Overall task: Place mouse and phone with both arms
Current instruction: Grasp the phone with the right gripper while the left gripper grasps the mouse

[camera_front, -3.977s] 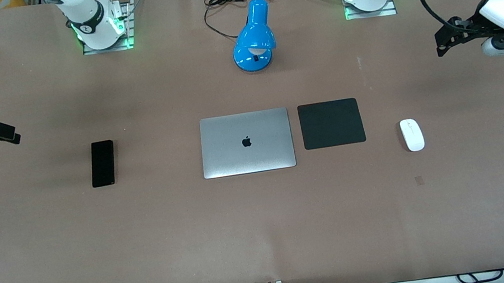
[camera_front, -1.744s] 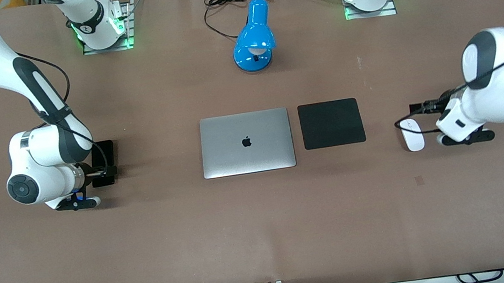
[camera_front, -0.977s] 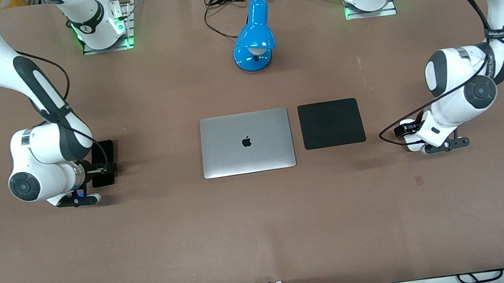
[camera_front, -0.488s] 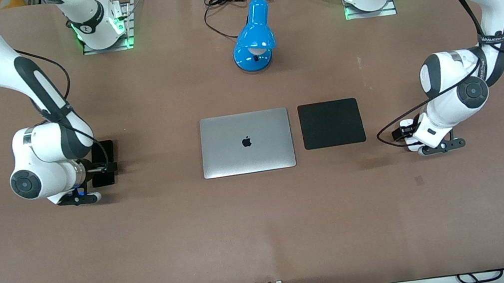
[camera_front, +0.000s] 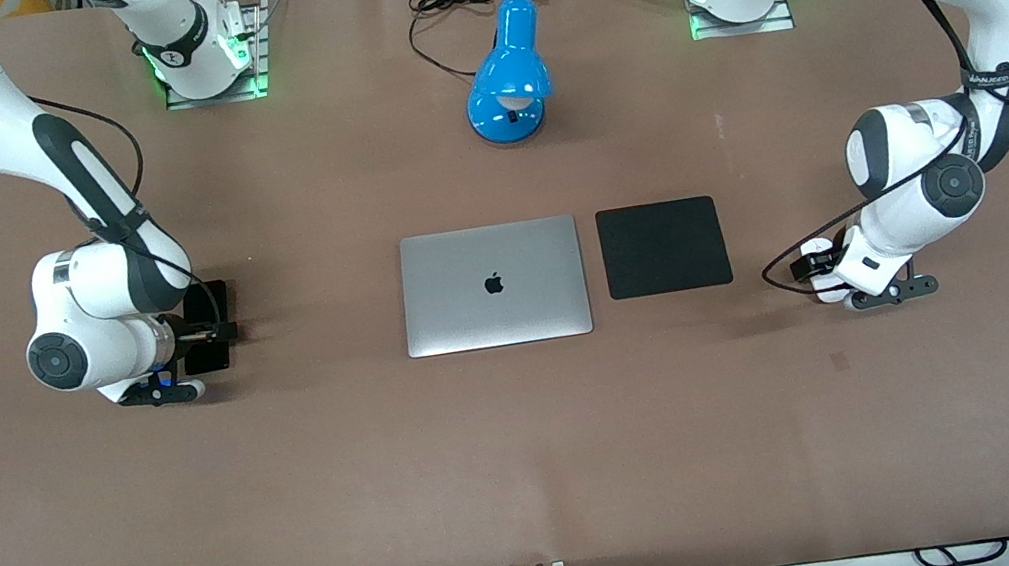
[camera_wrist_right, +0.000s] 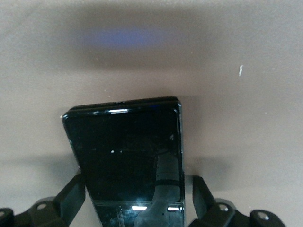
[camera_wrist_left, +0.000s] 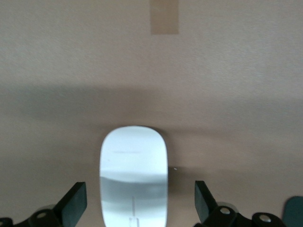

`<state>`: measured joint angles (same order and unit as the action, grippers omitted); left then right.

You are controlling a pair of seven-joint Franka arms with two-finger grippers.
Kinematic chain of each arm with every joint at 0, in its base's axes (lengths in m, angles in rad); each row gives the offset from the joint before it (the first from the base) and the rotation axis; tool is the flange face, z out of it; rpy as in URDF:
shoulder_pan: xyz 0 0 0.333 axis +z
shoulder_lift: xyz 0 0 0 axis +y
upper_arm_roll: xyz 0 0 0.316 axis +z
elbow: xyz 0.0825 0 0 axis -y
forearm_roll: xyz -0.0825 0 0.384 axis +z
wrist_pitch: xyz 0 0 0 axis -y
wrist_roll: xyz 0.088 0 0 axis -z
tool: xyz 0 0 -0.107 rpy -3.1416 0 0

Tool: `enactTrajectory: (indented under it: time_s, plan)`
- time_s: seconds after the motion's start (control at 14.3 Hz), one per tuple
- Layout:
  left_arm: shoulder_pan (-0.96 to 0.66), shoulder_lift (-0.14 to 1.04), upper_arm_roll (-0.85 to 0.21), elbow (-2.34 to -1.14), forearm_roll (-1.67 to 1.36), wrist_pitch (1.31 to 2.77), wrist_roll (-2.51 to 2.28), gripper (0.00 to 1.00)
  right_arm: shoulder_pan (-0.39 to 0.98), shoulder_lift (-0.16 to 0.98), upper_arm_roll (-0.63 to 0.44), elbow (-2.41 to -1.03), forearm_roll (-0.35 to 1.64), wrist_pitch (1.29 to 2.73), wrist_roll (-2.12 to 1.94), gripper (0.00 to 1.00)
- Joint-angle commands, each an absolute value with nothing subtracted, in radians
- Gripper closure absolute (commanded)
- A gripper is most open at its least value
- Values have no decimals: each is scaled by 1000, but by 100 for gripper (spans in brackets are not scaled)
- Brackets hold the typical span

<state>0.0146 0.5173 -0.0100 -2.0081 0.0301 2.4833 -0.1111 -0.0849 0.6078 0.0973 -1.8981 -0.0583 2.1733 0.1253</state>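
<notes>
A brown table (camera_front: 530,441) carried a closed silver laptop (camera_front: 493,286) near its middle. Just beside the laptop, toward the left arm's end of the table, lay a square black mouse pad (camera_front: 664,247). A blue desk lamp (camera_front: 509,75) stood farther from the front camera than the laptop, its black cord (camera_front: 445,4) coiled near the table's edge.

The phone (camera_front: 212,321) lay flat on the table toward the right arm's end, well apart from the laptop. The right arm (camera_front: 63,242) bent down over it. The right gripper (camera_wrist_right: 136,198) was low over the phone with its fingers (camera_wrist_right: 72,194) spread wide, one on each side of the phone's long edges and clear of them. The phone's glossy dark face (camera_wrist_right: 125,151) reflected part of the gripper.

The mouse (camera_front: 825,273) sat on the table toward the left arm's end, near the mouse pad but apart from it, mostly covered by the left arm (camera_front: 933,175) in the front view. The left gripper (camera_wrist_left: 137,208) hung low over the mouse (camera_wrist_left: 134,175), also open, with its fingers (camera_wrist_left: 75,201) standing away from the white sides. A small strip of tape (camera_wrist_left: 164,16) was stuck to the table nearby.
</notes>
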Motion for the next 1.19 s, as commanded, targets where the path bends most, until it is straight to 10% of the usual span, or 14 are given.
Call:
enactTrajectory:
  time_s: [0.0, 0.14, 0.28, 0.77, 1.12]
  plan:
    - [18, 525, -11, -2013, 60, 2519, -117, 0, -94, 571, 103, -1940, -49, 2198, 118, 10]
    - [18, 532, -11, -2013, 60, 2525, -117, 2, -89, 551, 106, -1942, -43, 2194, 138, 62]
    - [21, 546, -11, -2014, 60, 2525, -115, 18, -87, 548, 110, -1939, -43, 2189, 132, 70]
    - [41, 542, -23, -2011, 60, 2520, -121, 62, -72, 555, 261, -1875, 41, 2134, 161, 72]
    - [41, 460, -25, -1993, 60, 2412, -101, 61, -11, 626, 262, -1799, 77, 2151, 254, 71]
